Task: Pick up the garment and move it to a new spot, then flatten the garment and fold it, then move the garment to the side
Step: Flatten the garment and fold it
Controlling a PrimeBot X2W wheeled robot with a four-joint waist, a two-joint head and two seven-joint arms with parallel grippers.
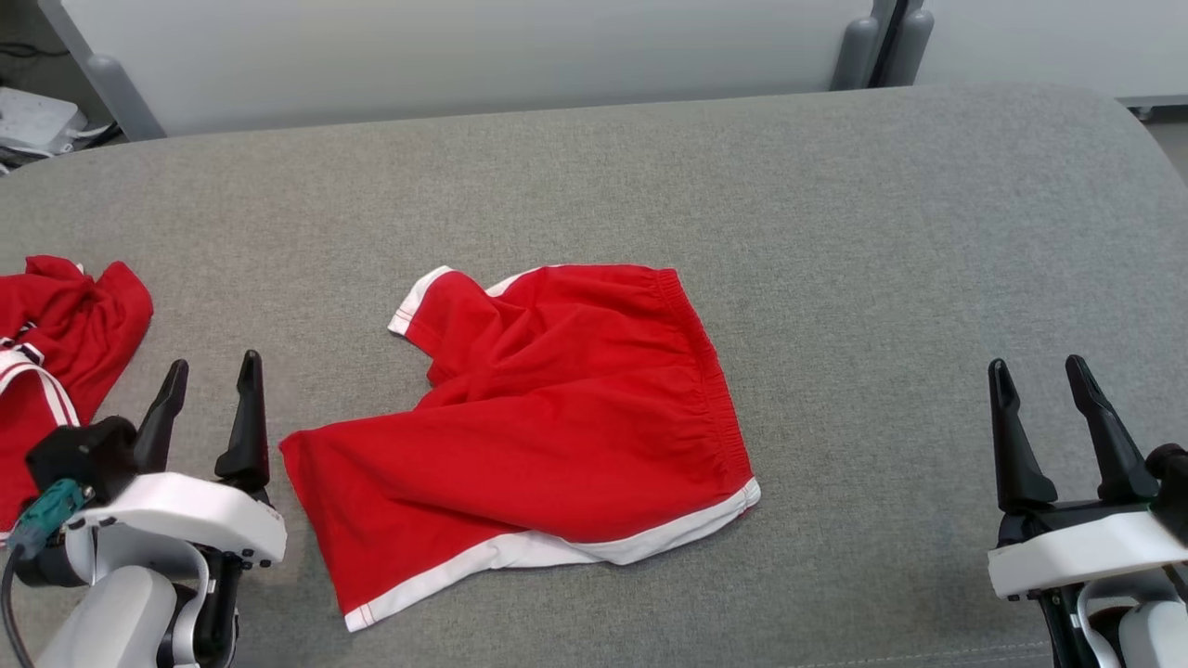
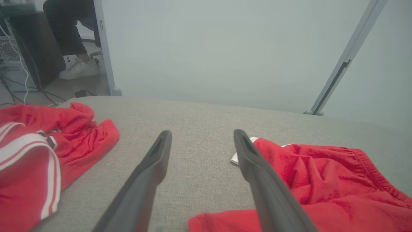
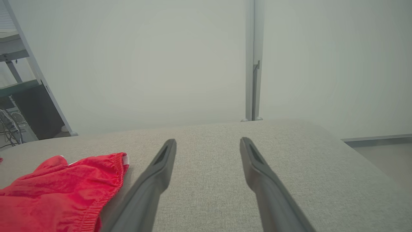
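At near edge of bench [image 1: 882, 278]: left hand [image 1: 213, 366] and right hand [image 1: 1035, 365], both with fingers spread wide, holding nothing. Red shorts [image 1: 557, 408] lie mid-bench, between the two hands. Left hand is nearer: the near leg's corner sits just beside its inner finger. Right hand is well apart from the waistband. Long axis runs left–right; waistband toward right edge, legs pointing left. Far leg rumpled, not flat. Second red garment [image 1: 65, 343] at left edge. Judgement: left hand best placed for first grasp.

shorts [image 1: 557, 417]: red, white trim | second garment [image 1: 65, 325]: red, white stripes | surface [image 1: 835, 232]: grey
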